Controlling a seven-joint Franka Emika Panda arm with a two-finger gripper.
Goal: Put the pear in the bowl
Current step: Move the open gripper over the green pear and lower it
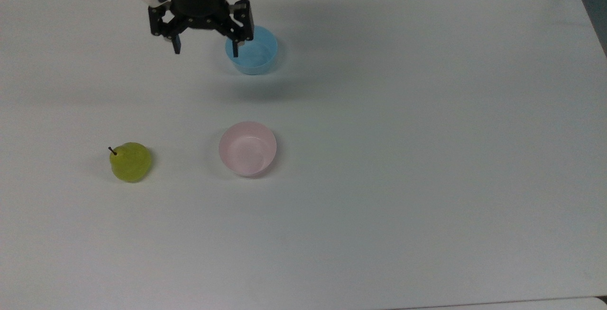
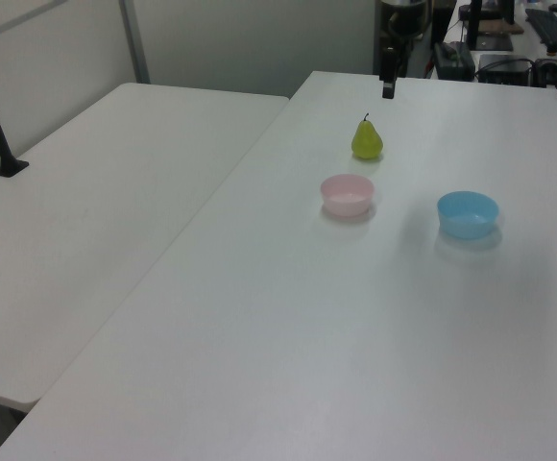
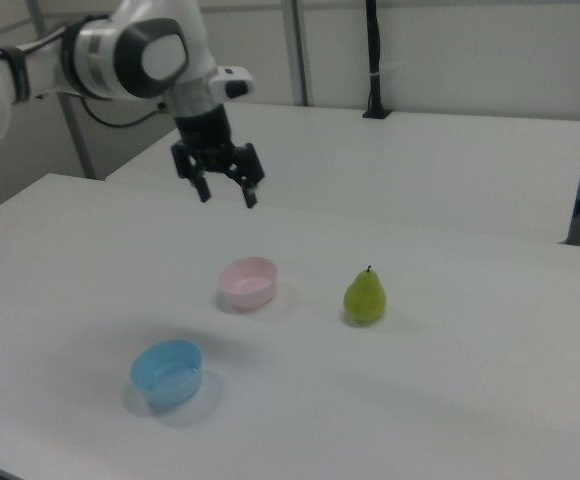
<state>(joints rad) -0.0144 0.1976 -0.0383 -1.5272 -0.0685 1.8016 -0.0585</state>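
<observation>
The pear (image 1: 131, 162) stood upright on the white tabletop (image 1: 403, 158), well apart from the tool (image 1: 206, 48) and untouched by it. In the top view it lay below the tool and toward the top view's left; in the right view (image 3: 365, 297) it sat lower than the tool (image 3: 226, 194) and off to the right view's right. The tool hung above the tabletop with its two dark fingers (image 1: 176, 44) spread wide and nothing between them. In the left view one finger (image 2: 388, 89) showed beyond the pear (image 2: 366, 140).

The pink bowl (image 1: 247, 148) stood to the right of the pear and below the tool in the top view, beside the pear but not touching it, and held nothing. In the right view it (image 3: 248, 281) sat below the tool. The light blue bowl (image 1: 256, 52) was also empty; in the top view one finger overlapped its rim on the top view's left, while the right view showed that bowl (image 3: 168, 372) well apart from the tool.
</observation>
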